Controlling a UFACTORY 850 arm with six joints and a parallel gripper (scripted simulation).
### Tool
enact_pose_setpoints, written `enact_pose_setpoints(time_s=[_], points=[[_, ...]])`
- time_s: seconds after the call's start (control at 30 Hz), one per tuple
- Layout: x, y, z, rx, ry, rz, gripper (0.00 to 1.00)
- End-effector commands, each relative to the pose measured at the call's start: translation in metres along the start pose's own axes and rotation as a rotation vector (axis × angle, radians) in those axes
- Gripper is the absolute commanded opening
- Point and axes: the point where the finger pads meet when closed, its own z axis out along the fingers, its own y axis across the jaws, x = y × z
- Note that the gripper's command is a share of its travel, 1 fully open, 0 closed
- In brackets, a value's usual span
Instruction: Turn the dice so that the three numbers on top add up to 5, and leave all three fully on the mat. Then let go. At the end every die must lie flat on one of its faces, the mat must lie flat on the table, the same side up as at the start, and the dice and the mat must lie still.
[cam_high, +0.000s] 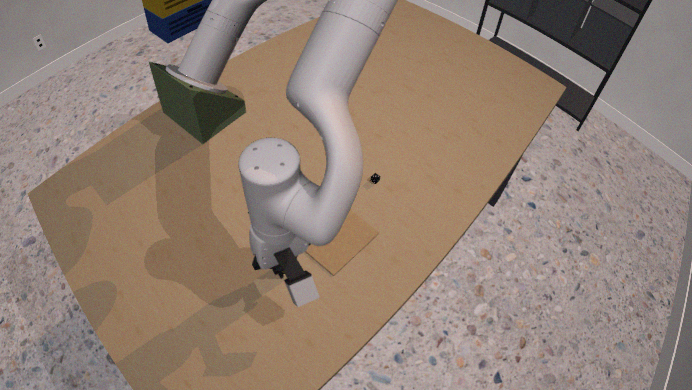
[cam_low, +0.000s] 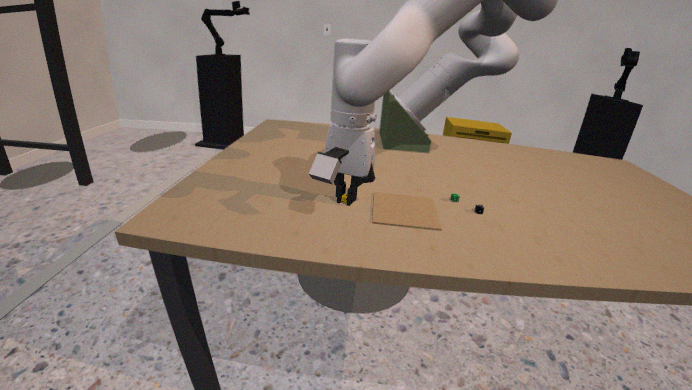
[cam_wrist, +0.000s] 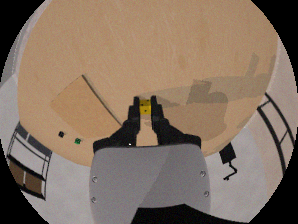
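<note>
A yellow die (cam_low: 344, 199) (cam_wrist: 145, 107) is between the two fingertips at table level, beside the mat and off it. My gripper (cam_low: 346, 200) (cam_wrist: 145, 103) points down and is shut on the yellow die, with a finger against each side. The thin tan mat (cam_high: 340, 252) (cam_low: 406, 211) (cam_wrist: 80, 107) lies flat on the table. A green die (cam_low: 454, 198) (cam_wrist: 78, 141) and a black die (cam_high: 375, 178) (cam_low: 479, 209) (cam_wrist: 61, 134) lie on the table beyond the mat's other side. In the top view the arm hides the green and yellow dice. Top numbers are too small to read.
The wooden table (cam_high: 440, 100) (cam_low: 550, 240) carries the green wedge-shaped arm base (cam_high: 200, 112) (cam_low: 402, 130) at its back. A white box on a black bracket (cam_high: 302, 291) (cam_low: 325, 167) sticks out from the gripper's side. The table's front edge lies beyond the mat.
</note>
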Motion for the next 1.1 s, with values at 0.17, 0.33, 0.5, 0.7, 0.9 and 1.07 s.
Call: enact_pose_setpoints(time_s=[0.17,0.33,0.5,0.7,0.9,1.07], points=[[0.001,0.0,-0.001,0.0,0.002,-0.001,0.11],[0.001,0.0,-0.016,0.0,0.002,-0.001,0.11],[0.001,0.0,-0.05,0.0,0.002,-0.001,0.11],[0.001,0.0,-0.079,0.0,0.002,-0.001,0.11],[0.001,0.0,-0.1,0.0,0.002,-0.001,0.11],[0.001,0.0,-0.101,0.0,0.002,-0.001,0.11]])
